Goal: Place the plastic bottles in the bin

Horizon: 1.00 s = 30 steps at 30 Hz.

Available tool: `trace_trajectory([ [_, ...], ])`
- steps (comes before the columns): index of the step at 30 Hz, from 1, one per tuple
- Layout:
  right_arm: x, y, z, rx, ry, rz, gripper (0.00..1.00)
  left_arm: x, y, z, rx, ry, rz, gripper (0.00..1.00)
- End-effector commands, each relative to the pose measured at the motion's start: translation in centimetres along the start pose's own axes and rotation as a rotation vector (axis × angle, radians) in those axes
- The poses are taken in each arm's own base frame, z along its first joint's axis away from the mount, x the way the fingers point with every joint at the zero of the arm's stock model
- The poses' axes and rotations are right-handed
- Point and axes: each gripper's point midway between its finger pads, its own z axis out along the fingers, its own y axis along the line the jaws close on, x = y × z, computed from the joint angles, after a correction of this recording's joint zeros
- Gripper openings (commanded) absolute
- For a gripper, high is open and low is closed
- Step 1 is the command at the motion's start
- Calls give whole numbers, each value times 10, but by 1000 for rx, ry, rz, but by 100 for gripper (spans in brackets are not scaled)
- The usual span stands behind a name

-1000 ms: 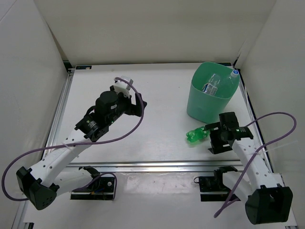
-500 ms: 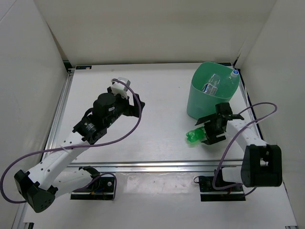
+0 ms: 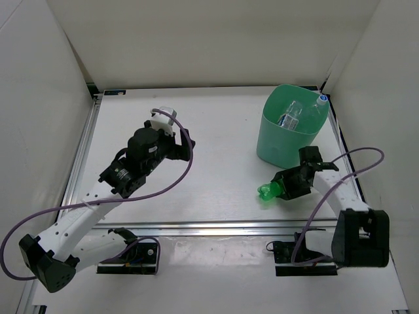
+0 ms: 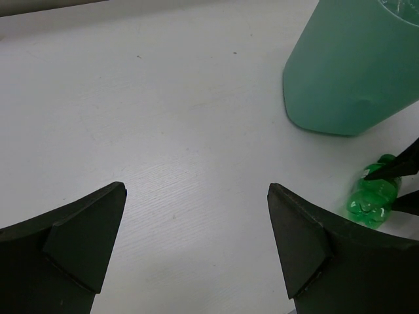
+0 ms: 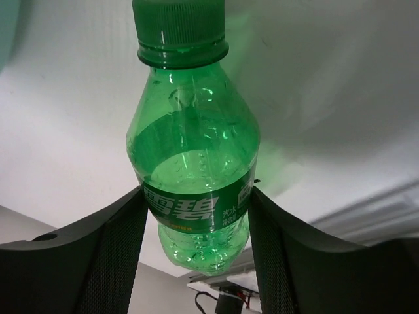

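One green bottle [image 5: 193,170] sits between the fingers of the right tool [image 5: 196,196], which is clamped on its labelled middle, with the bin [image 3: 288,140] just beside that tool. It looks empty, so it is probably light, thin-walled and slick, and a gentle squeeze there should suit. Its long axis runs across the fingers, cap [image 5: 180,26] out to one side and base to the other. The left tool [image 4: 196,190] hangs with its fingers apart, holding nothing.

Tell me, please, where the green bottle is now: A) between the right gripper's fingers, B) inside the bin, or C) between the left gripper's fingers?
A: the right wrist view shows the green bottle pinched at its label by the right gripper, outside the mint-green bin.
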Motion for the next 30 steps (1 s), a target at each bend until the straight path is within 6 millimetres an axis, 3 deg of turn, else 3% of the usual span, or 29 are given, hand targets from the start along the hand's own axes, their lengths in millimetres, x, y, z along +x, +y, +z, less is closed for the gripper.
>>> trace_trajectory([
  [1, 7, -23, -22, 34, -3, 10, 46, -7, 5, -8, -17, -24, -5, 100],
  [4, 11, -25, -55, -32, -36, 5, 45, -7, 6, -8, -26, -26, -5, 100],
  [9, 12, -15, -132, -222, -149, -91, 36, 2, 7, 0, -33, 5, 11, 100],
  [10, 13, -10, -158, -262, -181, -107, 35, -3, 6, -1, -31, -5, 9, 100],
  [13, 15, -4, -199, -334, -248, -160, 35, -5, 6, 1, -31, -5, 18, 100],
  [14, 13, 11, -227, -403, -296, -185, 35, -3, 9, 3, -41, 3, 17, 100],
  [17, -2, 39, -265, -468, -414, -254, 33, -5, 9, 5, -41, 3, 26, 100],
  [18, -5, 55, -295, -541, -474, -283, 33, -5, 12, 5, -50, 2, 24, 100],
  [23, -51, 142, -338, -595, -674, -396, 33, -9, 11, 5, -48, -7, 22, 100],
  [24, -59, 152, -341, -576, -707, -424, 34, -9, 11, 5, -48, -7, 22, 100],
  [25, -73, 171, -330, -528, -709, -441, 35, -9, 11, 5, -48, -7, 22, 100],
  [26, -76, 185, -352, -566, -754, -453, 36, -14, 11, 4, -47, -16, 29, 100],
  [27, -86, 201, -338, -528, -741, -471, 36, -14, 13, 4, -60, -18, 29, 100],
  [29, -96, 216, -345, -517, -788, -513, 36, -18, 16, 1, -71, -31, 27, 100],
  [30, -98, 228, -331, -496, -773, -542, 38, -18, 16, -2, -71, -33, 27, 100],
])
